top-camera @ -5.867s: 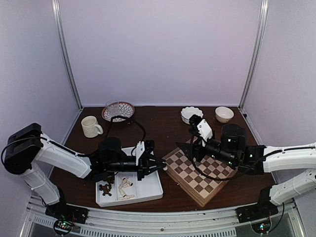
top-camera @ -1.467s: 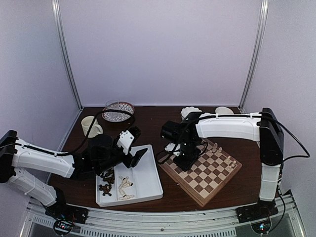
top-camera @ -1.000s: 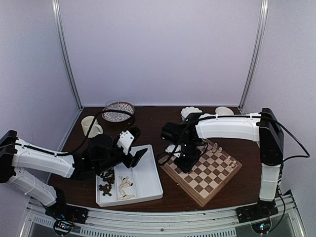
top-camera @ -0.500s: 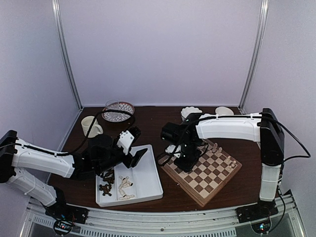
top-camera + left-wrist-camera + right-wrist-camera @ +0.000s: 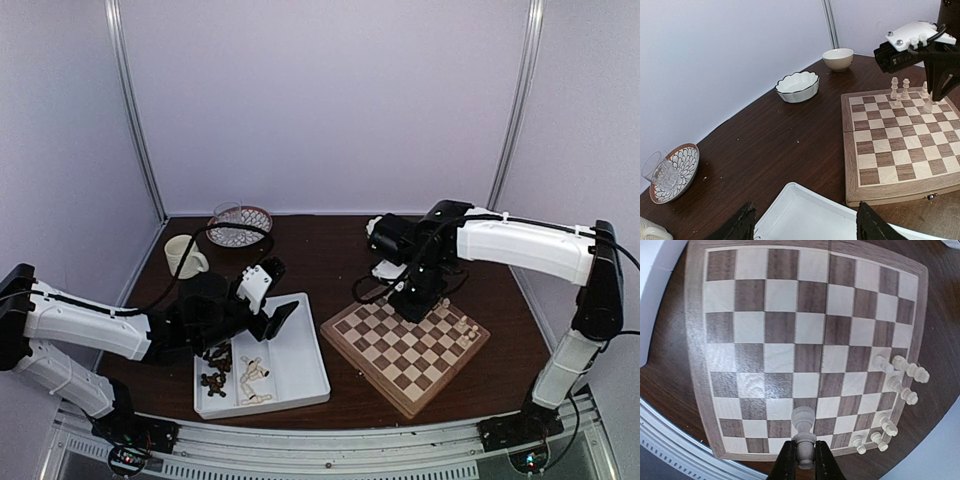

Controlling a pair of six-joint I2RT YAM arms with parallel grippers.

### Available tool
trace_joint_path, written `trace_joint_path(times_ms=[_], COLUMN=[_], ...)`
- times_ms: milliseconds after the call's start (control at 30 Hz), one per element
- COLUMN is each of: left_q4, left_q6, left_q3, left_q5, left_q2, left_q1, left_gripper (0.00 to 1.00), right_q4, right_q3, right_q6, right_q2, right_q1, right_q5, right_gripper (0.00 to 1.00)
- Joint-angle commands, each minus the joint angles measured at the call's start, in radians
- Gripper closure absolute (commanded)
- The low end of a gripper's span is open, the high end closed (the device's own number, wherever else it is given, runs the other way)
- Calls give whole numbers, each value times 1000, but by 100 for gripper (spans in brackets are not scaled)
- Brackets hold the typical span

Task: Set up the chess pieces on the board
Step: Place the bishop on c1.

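As our right gripper (image 5: pixel 804 456) hangs over the board (image 5: pixel 765 340): we see its two dark fingers (image 5: pixel 786 464) drawn in narrow and pinching one cream pawn (image 5: pixel 803 426).
Pawn against the jaws: held high on its body. Its wide base sticks out past the fingertips toward the checks. In the wrist view it lines up with the squares by the rim at the bottom of that view. We cannot tell how far above the wood it is.
Pawn's look: pale turned wood, with a wide round base at the free end, and a narrower body that runs up into the grip.
Other chess pieces (image 5: pixel 900 385): a small cluster of cream ones stands close together on the squares of one corner. From the left wrist they sit just beside the right gripper (image 5: pixel 940 75).
Board's look: pale and dark brown checks inside a light rim, lying at an angle on the dark table (image 5: pixel 320 260), near the white tray (image 5: pixel 305 375).
Left gripper (image 5: pixel 805 227): our fingers (image 5: pixel 742 227) stand wide apart with nothing between them, above a corner of the tray.
Tray contents: dark chessmen (image 5: pixel 213 381) and cream chessmen (image 5: pixel 255 381) lie side by side at its left end, too small for us to tell their kinds.
Hidden or cut off: the pawn's upper part is partly covered by the fingers. From overhead the pawn is lost under the right wrist (image 5: pixel 412 292). The left wrist view crops the tray and both left fingers.
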Motion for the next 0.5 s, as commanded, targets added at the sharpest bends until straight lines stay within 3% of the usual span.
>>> trace_joint_path(times_ms=[0,233,467], left_q4=[41,38,37], left_q6=[7,-2,-10], left_q3=[-6,-5,-6], left_q5=[17,28,32], left_q2=[-20,-22,-24], left_q1=[2,2,2], left_gripper=[31,31,31], right_q4=[-33,-27,-18], right_q3=[-53,-105,-117], right_q6=[31,33,26], right_q2=[-78,-175,-160], right_q1=[-74,-187,-276], right_q5=[70,63,44], right_gripper=[88,88,89])
